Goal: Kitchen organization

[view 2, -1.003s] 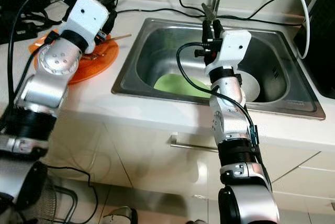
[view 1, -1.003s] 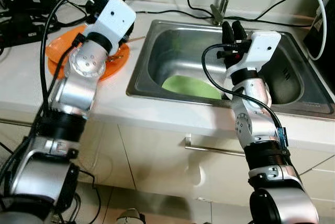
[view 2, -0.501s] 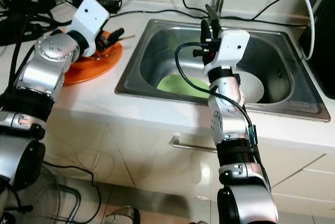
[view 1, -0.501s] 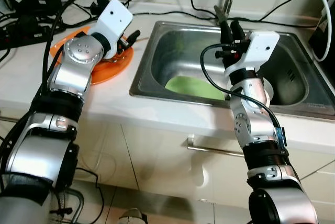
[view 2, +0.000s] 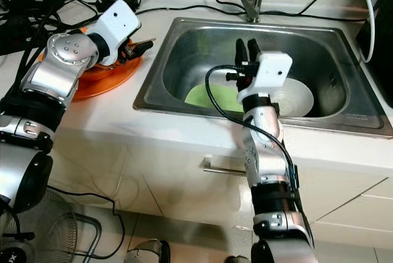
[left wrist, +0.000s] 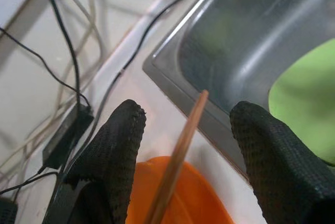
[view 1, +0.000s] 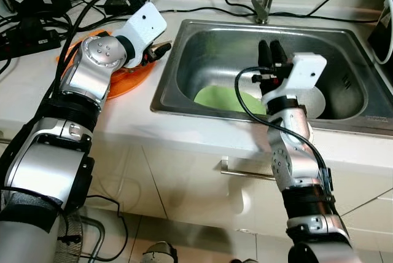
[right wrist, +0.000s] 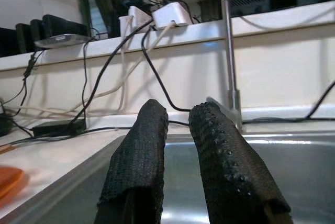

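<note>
An orange plate (view 1: 123, 80) lies on the white counter left of the sink. My left gripper (view 1: 161, 49) hovers over the plate's sink-side edge, open. In the left wrist view a thin wooden stick (left wrist: 180, 150) lies between the two fingers (left wrist: 112, 150), untouched on both sides. A green plate (view 1: 221, 98) lies flat in the steel sink (view 1: 202, 42), with a white bowl (view 1: 320, 100) beside it on the right. My right gripper (view 1: 268, 51) points upward over the sink's front part, shut and holding nothing.
A faucet (view 1: 265, 11) stands behind the sink. Black cables and power adapters (view 1: 31, 29) crowd the back left of the counter. A black appliance (view 1: 387, 35) stands at the right edge. Below the counter is a cabinet drawer with a metal handle (view 1: 245, 174).
My left gripper has dropped lower and turned. The right gripper has dropped lower. The camera has shifted slightly.
</note>
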Controlling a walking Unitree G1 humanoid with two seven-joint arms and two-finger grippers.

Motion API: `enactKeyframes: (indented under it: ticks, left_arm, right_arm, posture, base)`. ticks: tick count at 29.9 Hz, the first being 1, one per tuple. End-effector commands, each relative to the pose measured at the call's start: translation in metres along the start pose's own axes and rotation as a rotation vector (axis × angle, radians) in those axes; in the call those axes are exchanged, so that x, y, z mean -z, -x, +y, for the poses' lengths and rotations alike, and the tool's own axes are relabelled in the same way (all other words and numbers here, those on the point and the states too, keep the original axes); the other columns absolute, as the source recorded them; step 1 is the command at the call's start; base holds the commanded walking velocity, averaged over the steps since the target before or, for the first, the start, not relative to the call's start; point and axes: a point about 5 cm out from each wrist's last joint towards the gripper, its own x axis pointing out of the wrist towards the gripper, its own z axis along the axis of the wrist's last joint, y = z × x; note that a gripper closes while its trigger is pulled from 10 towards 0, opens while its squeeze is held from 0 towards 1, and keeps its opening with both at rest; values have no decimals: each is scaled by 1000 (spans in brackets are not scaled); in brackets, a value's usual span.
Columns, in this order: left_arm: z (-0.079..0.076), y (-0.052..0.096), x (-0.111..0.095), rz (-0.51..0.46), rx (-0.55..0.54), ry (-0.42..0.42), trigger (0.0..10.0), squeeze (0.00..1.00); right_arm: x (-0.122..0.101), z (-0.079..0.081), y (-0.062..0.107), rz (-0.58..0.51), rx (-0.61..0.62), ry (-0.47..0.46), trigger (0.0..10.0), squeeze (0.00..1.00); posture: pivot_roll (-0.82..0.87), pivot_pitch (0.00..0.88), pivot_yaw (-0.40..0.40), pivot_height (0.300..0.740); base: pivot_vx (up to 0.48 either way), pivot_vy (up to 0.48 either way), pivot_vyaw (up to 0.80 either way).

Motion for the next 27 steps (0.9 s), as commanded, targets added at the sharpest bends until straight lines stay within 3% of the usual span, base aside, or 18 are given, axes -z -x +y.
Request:
enactKeyframes:
  ticks: [1, 19, 20, 21, 22, 23, 27]
  left_arm:
    - [7, -1, -10, 3, -7, -45, 10000, 0]
    - [8, -5, 6, 120, -99, -46, 10000, 0]
    - [8, -5, 7, 123, -102, -46, 8902, 0]
    - [8, -5, 7, 123, -102, -46, 8902, 0]
    - [7, -5, 7, 126, -106, -46, 7608, 0]
    - [8, -6, 7, 129, -114, -47, 0, 0]
    - [8, -6, 6, 126, -121, -50, 0, 0]
  right_arm:
    - [-4, 4, 1, -7, -6, -8, 10000, 0]
    - [-5, 3, 13, 28, 18, -16, 10000, 0]
    - [-5, 3, 14, 30, 19, -15, 10000, 0]
    - [-5, 3, 14, 30, 19, -15, 10000, 0]
    - [-5, 3, 14, 31, 19, -14, 10000, 0]
    - [-5, 2, 14, 35, 20, -13, 10000, 0]
    - [-6, 1, 15, 37, 22, -12, 10000, 0]
  posture:
    - [143, 162, 68, 740]
    - [116, 195, 70, 740]
    - [114, 197, 70, 740]
    - [114, 197, 70, 740]
    - [114, 197, 70, 740]
    - [112, 198, 69, 740]
    - [111, 196, 66, 740]
  base:
    - [0, 0, 0]
    - [0, 0, 0]
    - [0, 0, 0]
    - [0, 0, 0]
    - [0, 0, 0]
    - [0, 0, 0]
    - [0, 0, 0]
